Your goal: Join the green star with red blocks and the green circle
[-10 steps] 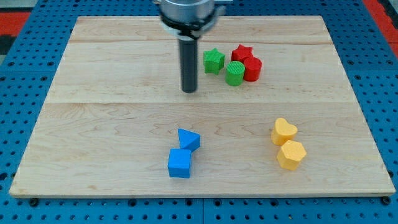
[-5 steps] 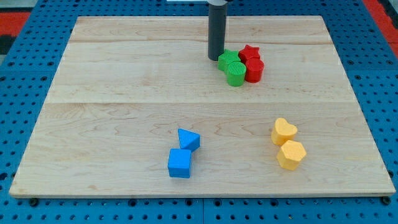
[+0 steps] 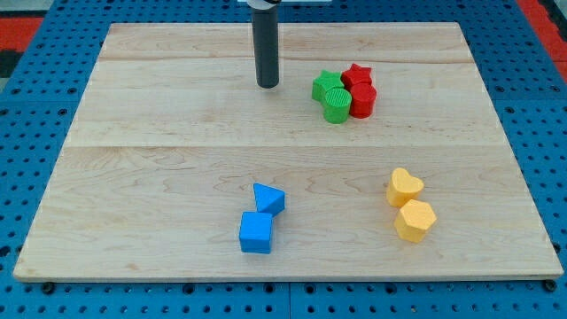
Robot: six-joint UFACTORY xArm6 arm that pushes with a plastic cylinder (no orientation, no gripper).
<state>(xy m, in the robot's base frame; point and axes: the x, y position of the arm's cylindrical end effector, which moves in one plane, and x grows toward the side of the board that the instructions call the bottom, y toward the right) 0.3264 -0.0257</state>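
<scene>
The green star (image 3: 326, 85) sits at the view's upper right, touching the green circle (image 3: 337, 105) below it and the red star (image 3: 357, 75) to its right. A second red block (image 3: 362, 99) touches the green circle and the red star. The four form one tight cluster. My tip (image 3: 267, 84) rests on the board to the left of the cluster, a short gap away from the green star and touching no block.
A blue triangular block (image 3: 268, 198) and a blue cube (image 3: 256, 232) touch each other at the lower middle. A yellow heart (image 3: 404, 187) and a yellow hexagon-like block (image 3: 415, 220) sit together at the lower right. The wooden board (image 3: 133, 177) lies on a blue pegboard.
My tip swung from lower left of the green star to its upper left, pushed it right against the red blocks and green circle, then withdrew left.
</scene>
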